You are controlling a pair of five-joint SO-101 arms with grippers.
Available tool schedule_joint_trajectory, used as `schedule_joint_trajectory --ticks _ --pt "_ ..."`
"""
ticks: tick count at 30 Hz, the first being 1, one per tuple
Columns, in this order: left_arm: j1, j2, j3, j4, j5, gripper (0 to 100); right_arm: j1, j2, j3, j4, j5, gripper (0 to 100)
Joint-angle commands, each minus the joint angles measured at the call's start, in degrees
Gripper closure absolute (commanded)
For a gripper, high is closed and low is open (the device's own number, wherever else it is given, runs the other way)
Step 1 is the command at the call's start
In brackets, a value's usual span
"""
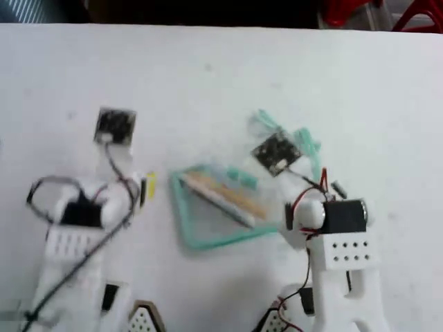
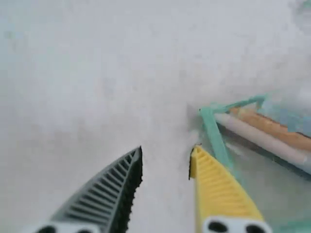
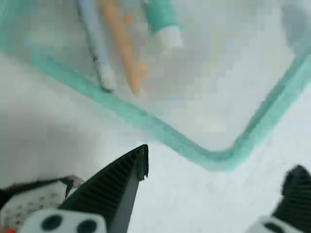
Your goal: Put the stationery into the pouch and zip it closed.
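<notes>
Clear pouch [image 1: 220,218] with teal edging [image 3: 146,124], lying flat on the white bench [image 1: 208,69] between the two arms. Inside it are a white pen [image 3: 95,43], an orange pencil [image 3: 124,48] and a teal stick with a white end [image 3: 163,19], its kind not legible; all three lie roughly parallel diagonally across the pouch.

The pouch walls appear to be thin, soft film: probably light, slick and quick to buckle, with loose contents that would slide if it were tipped. The edging looks stiffer and is the better place to take hold, at a corner or along the seam. The zip pull cannot be made out.

Left gripper [image 2: 165,162]: grey and yellow fingers spread, holding nothing, with the yellow tip just beside one pouch corner. Right gripper [image 3: 218,162]: black fingers spread wide, holding nothing, over a rounded corner of the pouch.
</notes>
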Motion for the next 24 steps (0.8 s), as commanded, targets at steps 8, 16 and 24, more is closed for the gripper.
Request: schedule_joint_trajectory --ticks 8,16,24 --pt "1.19 34.68 -16.53 0.97 -0.53 82 9.98 -0.31 2.81 -12.97 6.24 43.3" --pt "2.42 35.21 -16.88 1.23 -2.37 82 14.73 11.91 4.04 -21.23 10.29 62.7" --pt "-1.89 35.3 -16.44 -3.25 1.41 85 14.81 29.76 -7.65 -27.91 2.55 89.9"
